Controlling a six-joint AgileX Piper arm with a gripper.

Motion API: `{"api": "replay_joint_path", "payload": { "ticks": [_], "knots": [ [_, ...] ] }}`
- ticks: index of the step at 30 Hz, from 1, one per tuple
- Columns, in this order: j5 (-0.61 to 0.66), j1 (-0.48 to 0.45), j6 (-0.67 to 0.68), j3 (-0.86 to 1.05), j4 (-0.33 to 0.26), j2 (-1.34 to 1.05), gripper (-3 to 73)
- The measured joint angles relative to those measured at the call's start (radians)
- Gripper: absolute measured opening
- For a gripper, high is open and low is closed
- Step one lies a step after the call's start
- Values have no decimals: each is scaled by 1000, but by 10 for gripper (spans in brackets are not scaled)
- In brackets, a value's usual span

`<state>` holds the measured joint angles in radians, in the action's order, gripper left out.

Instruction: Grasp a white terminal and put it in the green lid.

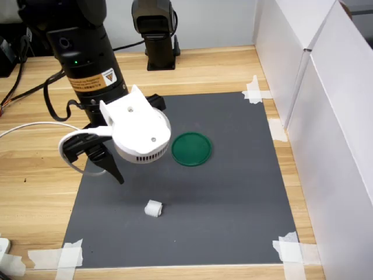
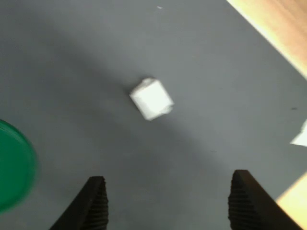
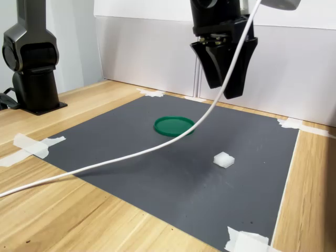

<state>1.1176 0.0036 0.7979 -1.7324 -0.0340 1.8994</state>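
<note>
— So where's the white terminal sitting?

— Loose on the dark grey mat, nothing touching it. In the first exterior view it lies toward the mat's near edge, down and to the left of the green lid, well apart from it. In the second exterior view the terminal is to the right of the lid and nearer the camera.

— And the lid?

— Flat on the mat, roughly mid-mat, with nothing in it.

— What about the gripper?

— Up in the air above the mat, touching nothing. The wrist view shows its two black fingers set wide, jaws spread, with the terminal on the mat ahead of them and a slice of the lid at the frame's edge. That view is a little blurred.

— Anything else around?

— A white cable loops across the second exterior view. Masking tape pins the mat's corners to the wooden counter. White panels stand along the first exterior view's right.
</note>
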Motion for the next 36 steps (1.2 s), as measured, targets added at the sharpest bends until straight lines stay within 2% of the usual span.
{"api": "replay_joint_path", "payload": {
  "ticks": [4, 12, 25, 36],
  "knots": [
    [0, 47, 16, -1, 62, 38, 622],
    [-32, 63, 79, -1, 20, 83, 622],
    [-56, 63, 59, -1, 34, 159, 622],
    [-57, 63, 24, -1, 80, 210, 622]
  ]
}}
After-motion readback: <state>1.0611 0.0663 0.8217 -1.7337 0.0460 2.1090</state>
